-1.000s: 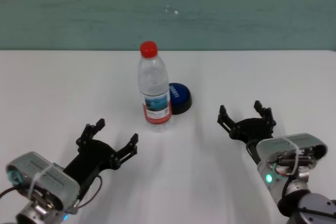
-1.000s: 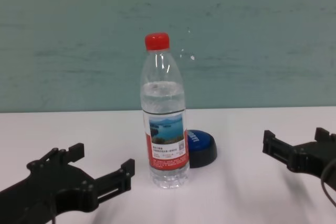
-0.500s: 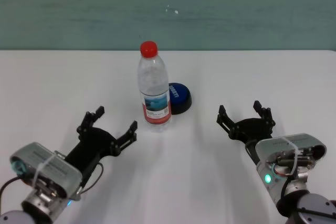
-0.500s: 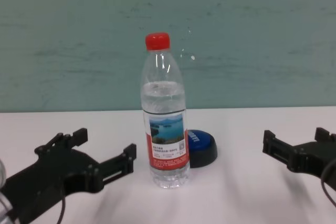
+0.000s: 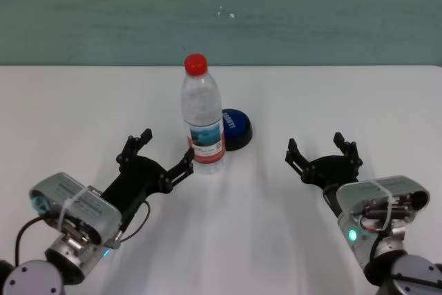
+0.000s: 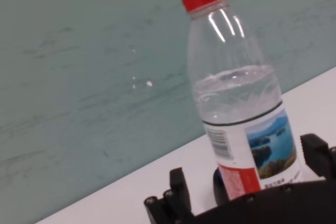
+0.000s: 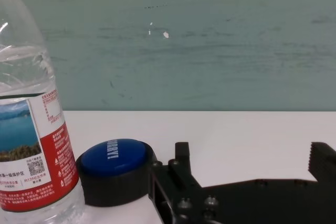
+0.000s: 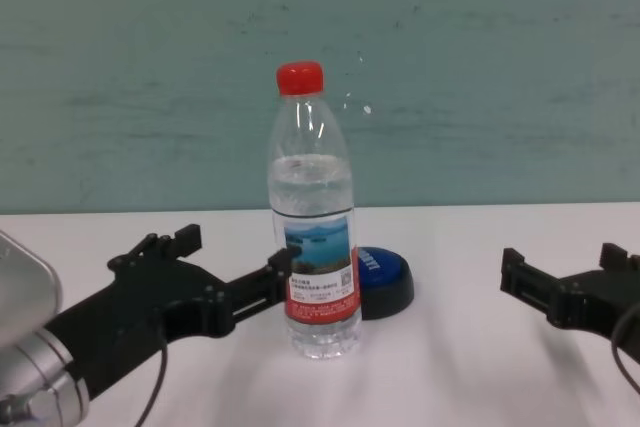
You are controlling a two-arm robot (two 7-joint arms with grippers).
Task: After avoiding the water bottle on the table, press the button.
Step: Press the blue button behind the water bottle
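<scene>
The water bottle (image 5: 203, 119), clear with a red cap and a lake label, stands upright mid-table; it also shows in the chest view (image 8: 312, 237). The blue button (image 5: 236, 128) sits just behind it to the right, partly hidden by it in the chest view (image 8: 385, 280). My left gripper (image 5: 167, 146) is open and empty at the bottle's left. Its nearer fingertip is right at the label in the chest view; I cannot tell if it touches. My right gripper (image 5: 318, 146) is open and empty, to the right of the button and nearer to me; the button (image 7: 118, 169) shows in its wrist view.
The white table (image 5: 345, 94) extends wide on both sides and ends at a teal wall behind. Nothing else stands on it.
My left gripper has moved forward and to the right, up beside the bottle. The right arm, the bottle and the button have not moved.
</scene>
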